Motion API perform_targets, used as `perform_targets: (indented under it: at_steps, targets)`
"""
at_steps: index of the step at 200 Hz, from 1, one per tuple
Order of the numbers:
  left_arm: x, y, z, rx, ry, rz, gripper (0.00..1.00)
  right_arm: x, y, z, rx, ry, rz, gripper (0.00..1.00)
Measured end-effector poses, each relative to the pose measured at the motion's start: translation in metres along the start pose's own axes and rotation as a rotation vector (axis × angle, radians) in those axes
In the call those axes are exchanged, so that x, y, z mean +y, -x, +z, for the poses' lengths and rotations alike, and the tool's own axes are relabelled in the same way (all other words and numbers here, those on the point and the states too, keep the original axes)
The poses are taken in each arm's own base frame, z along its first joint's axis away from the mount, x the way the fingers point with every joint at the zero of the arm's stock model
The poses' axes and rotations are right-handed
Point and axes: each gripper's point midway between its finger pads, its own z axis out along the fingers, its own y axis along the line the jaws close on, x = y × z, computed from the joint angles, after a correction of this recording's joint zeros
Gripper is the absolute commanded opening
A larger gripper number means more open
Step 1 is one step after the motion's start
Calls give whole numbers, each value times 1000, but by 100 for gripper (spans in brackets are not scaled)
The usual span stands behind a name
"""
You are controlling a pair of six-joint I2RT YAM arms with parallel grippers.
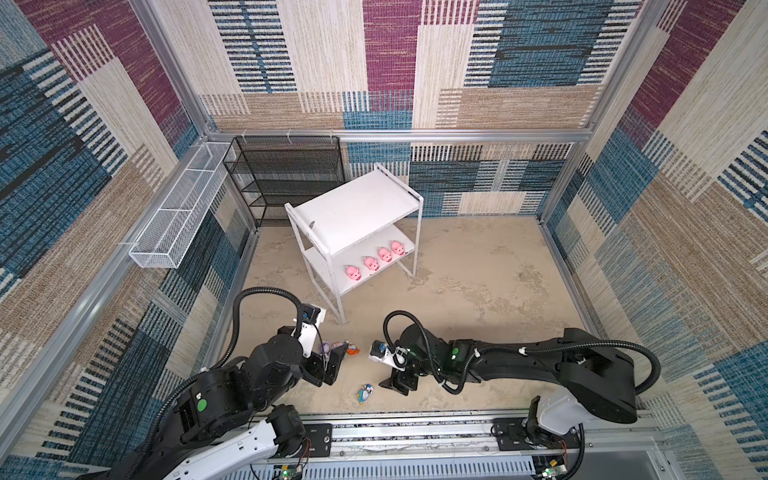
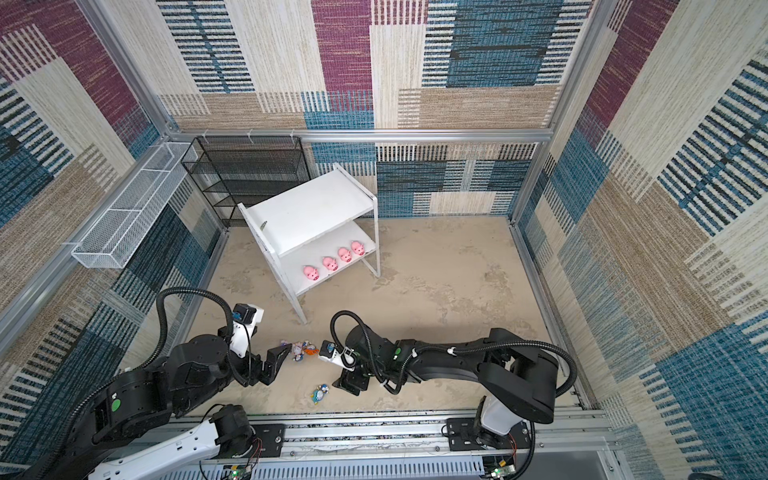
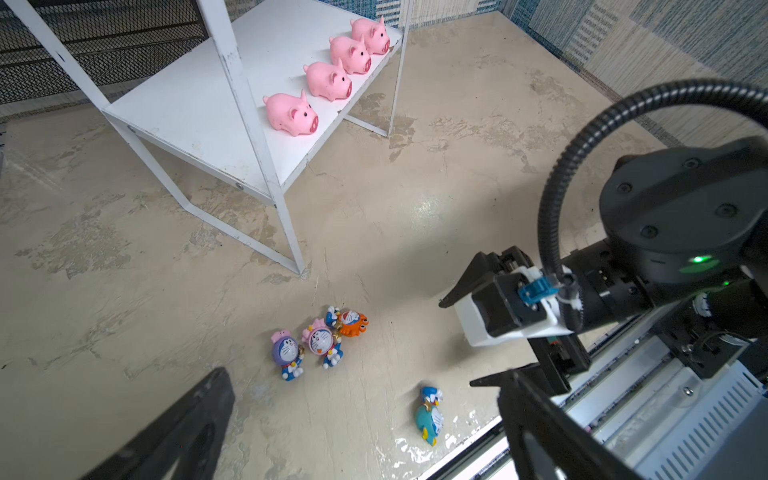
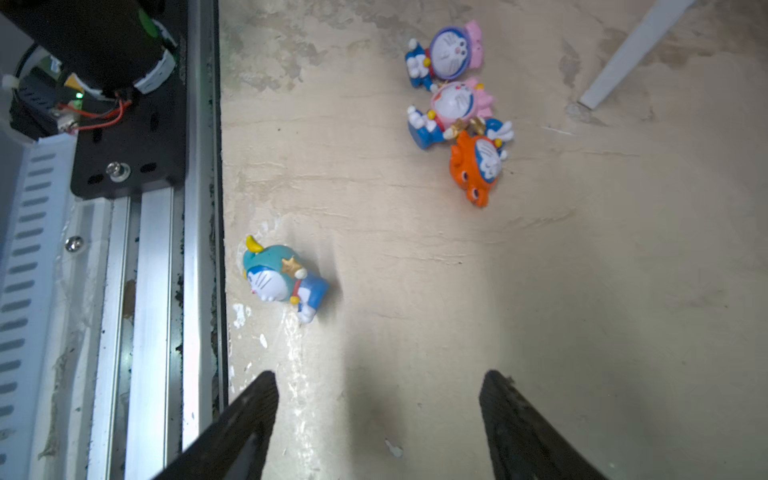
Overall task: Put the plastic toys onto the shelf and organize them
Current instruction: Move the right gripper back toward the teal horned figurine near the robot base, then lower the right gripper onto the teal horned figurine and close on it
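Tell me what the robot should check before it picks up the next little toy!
1. Right gripper open and empty: ok.
2. Left gripper open and empty: ok.
3. Blue-hooded figurine apart from the others: ok, but lying on its side near the rail.
4. Purple-hooded figurine, pink-hooded figurine and orange-hooded figurine spaced for a clean grab: not ok, bunched; pink and orange touch.
5. Four pigs lined up on the lower board of the shelf: ok.
6. Room on the top board: ok.
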Motion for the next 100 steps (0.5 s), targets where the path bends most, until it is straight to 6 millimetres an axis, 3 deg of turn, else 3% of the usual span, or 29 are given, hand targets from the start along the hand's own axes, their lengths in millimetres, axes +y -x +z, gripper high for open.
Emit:
perform_targets:
  at_steps: [46,100]
  targets:
    - [1,-1,-2,-9,-1,-4,99,15,2,17,-6,92,-161,85]
    - [4,0,-8,-37,-12,-16,99,24,12,46,16,157,-304,80]
